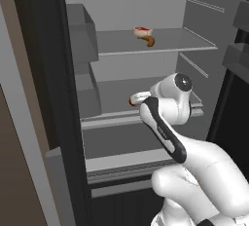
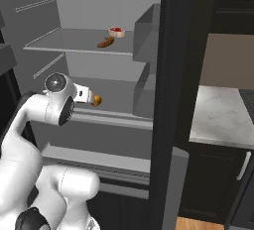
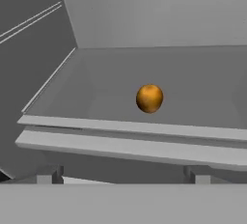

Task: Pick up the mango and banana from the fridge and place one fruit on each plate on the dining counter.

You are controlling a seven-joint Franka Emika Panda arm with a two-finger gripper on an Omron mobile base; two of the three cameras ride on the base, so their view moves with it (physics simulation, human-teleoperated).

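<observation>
Facing the middle shelf (image 3: 120, 126) of the fridge (image 1: 146, 6), the end effector stood wide open and empty. The mango (image 3: 149, 98) sat on that shelf straight ahead, well apart from it. The banana (image 1: 151, 41) lay on the shelf above.

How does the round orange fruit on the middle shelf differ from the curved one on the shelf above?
The mango is round like a ball; the banana is long and curved. The mango sits alone on the fridge's middle shelf, while the banana lies on the upper shelf beside a red-and-white meat piece. The mango is bright orange, the banana a darker brown. Both rest untouched on flat grey shelves.
</observation>
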